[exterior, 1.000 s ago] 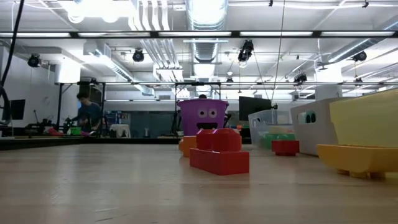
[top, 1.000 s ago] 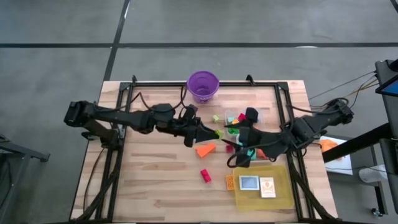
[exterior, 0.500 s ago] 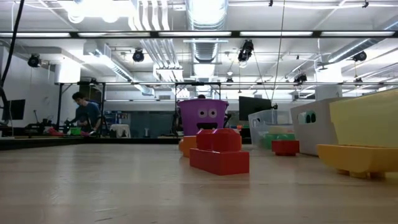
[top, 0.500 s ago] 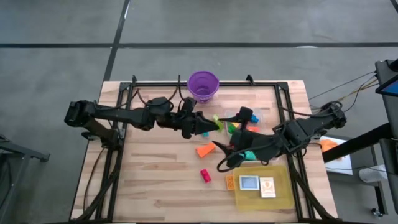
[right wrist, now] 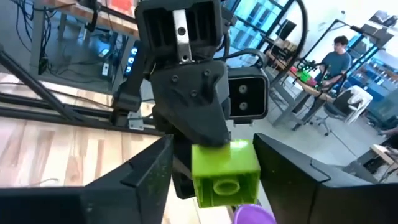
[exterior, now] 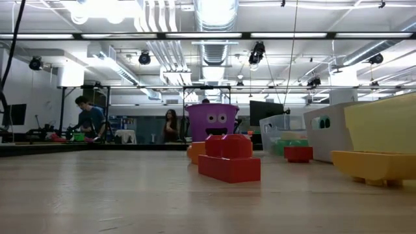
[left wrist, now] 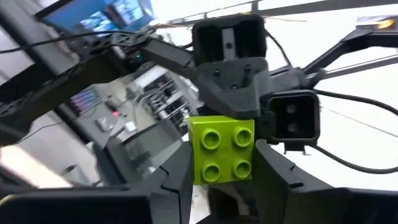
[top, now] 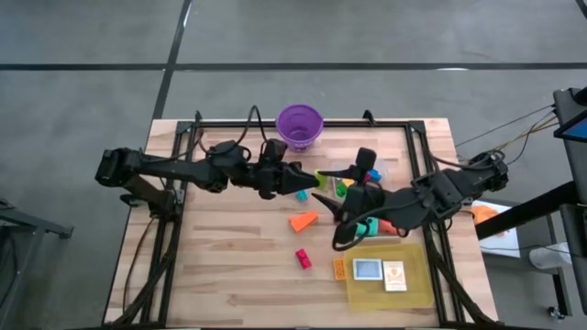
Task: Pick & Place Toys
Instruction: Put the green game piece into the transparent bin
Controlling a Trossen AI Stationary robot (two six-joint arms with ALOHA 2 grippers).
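Holding a green block in the left pincer, with the dark fingers pressed against 2 opposite sides and 4 studs turned toward that wrist's camera. Held up above the middle of the table, short of the purple bucket at the far edge. Meeting the right pincer head-on there, nose to nose, with the green block between the 2. The right pincer is half spread, not yet pinching; seems to sit close around the block, but hard to judge from these angles. Lower down on the wood, nearer the front: an orange wedge just beside the meeting point, and a red block a little further toward the front edge, apart from both arms. More small bright pieces clustered under and behind the right arm, partly hidden. At the front right, a yellow tray with 2 small cards lying flat inside. In the room beyond, 2 people at far benches.
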